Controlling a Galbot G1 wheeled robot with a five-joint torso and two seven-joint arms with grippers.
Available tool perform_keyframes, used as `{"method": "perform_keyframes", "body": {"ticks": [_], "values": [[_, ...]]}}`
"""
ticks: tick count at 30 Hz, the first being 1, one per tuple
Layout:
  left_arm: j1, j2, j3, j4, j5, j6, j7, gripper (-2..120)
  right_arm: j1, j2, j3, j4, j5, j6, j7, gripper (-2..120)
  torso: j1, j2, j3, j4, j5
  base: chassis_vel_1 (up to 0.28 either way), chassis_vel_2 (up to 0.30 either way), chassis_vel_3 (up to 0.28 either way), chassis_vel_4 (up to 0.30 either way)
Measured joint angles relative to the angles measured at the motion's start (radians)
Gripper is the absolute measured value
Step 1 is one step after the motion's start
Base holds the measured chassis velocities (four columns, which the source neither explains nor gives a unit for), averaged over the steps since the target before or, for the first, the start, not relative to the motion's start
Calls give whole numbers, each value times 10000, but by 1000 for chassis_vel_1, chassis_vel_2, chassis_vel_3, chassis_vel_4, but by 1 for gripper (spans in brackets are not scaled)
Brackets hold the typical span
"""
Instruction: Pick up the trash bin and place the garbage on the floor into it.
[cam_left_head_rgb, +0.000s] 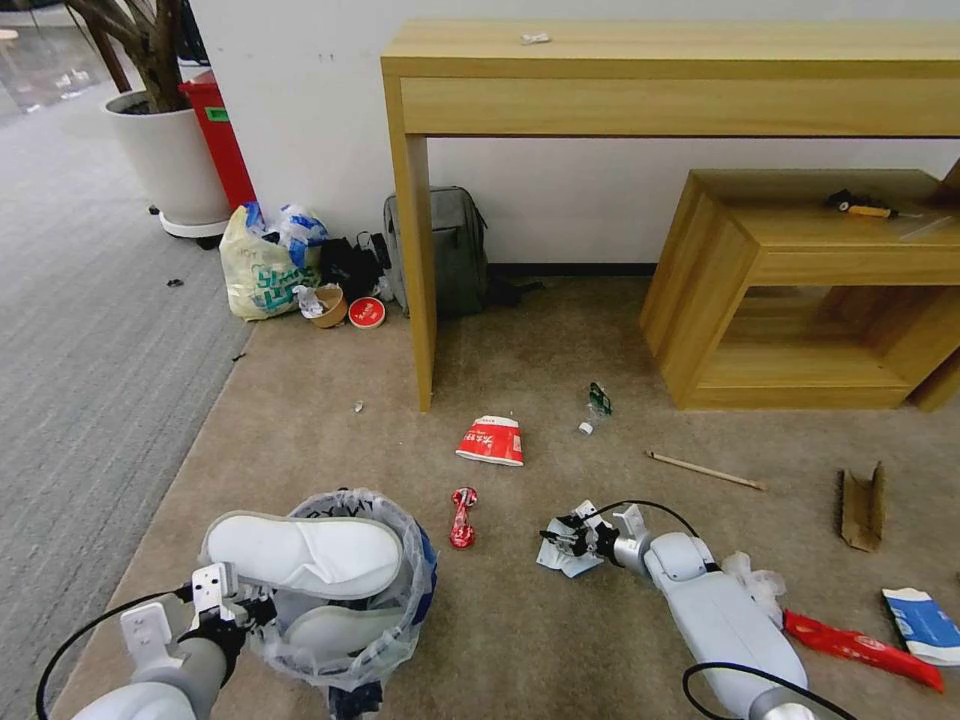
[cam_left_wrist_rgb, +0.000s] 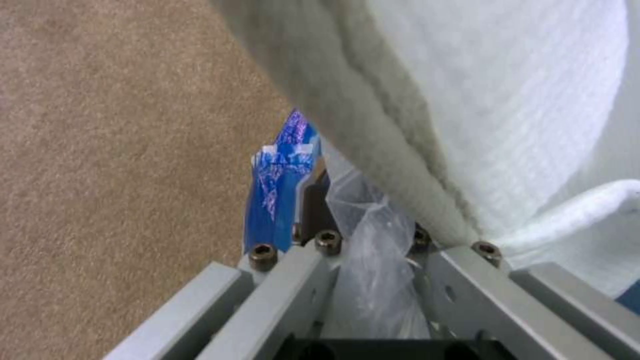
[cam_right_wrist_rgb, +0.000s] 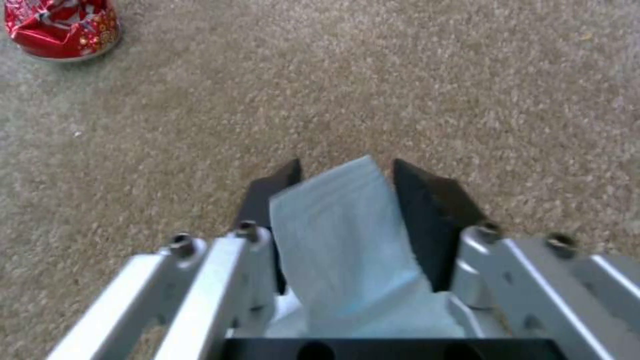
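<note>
The right gripper (cam_right_wrist_rgb: 347, 200) is closing its jaws on a pale scrap of crumpled paper (cam_right_wrist_rgb: 347, 250), low over the floor (cam_right_wrist_rgb: 467, 75); the sheet stands up between the fingers, apparently just off the carpet, though contact is hard to judge. The crushed red can (cam_left_head_rgb: 462, 517) lies just beside it, toward the trash bin (cam_left_head_rgb: 385, 590). The left gripper (cam_left_head_rgb: 232, 608) has its jaws clamped on the bin's rim and liner, holding it close so litter can be dropped in. Two white slippers (cam_left_head_rgb: 305, 553) already sit inside, one across the top. A red-white paper cup (cam_left_head_rgb: 491, 440) lies farther off.
</note>
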Motion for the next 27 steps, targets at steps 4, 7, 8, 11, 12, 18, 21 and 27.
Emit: {"method": "perform_keyframes", "body": {"ticks": [4,7,8,11,12,18,21,27], "values": [[-10,12,18,14,-3,0,0,0,-55,20,47,2,-38,10,82,21,0,0,0,0,0,0,0,0,0],[-16,36,18,29,-3,0,0,0,-149,32,78,82,-54,18,165,12,0,0,0,-1,1,0,0,0,0],[-22,46,17,35,-4,0,2,0,-180,42,109,130,-67,23,196,6,0,0,0,-1,1,0,0,0,0],[-30,62,6,38,-4,0,6,0,-257,58,194,288,-72,25,252,0,0,0,0,0,1,0,0,0,0],[-35,77,1,39,-4,0,10,0,-342,49,239,466,-54,21,303,0,0,0,0,0,1,0,0,0,0],[-156,188,2,104,-4,0,23,0,-777,-97,397,1461,195,-154,523,0,0,0,0,-1,2,0,0,0,0],[-262,286,33,164,-3,0,23,0,-967,-200,476,2128,394,-313,626,0,0,1,0,0,1,0,0,0,0],[-332,363,73,201,1,0,25,0,-1154,-441,646,3194,674,-380,649,0,0,0,0,0,0,0,0,0,0]]}}
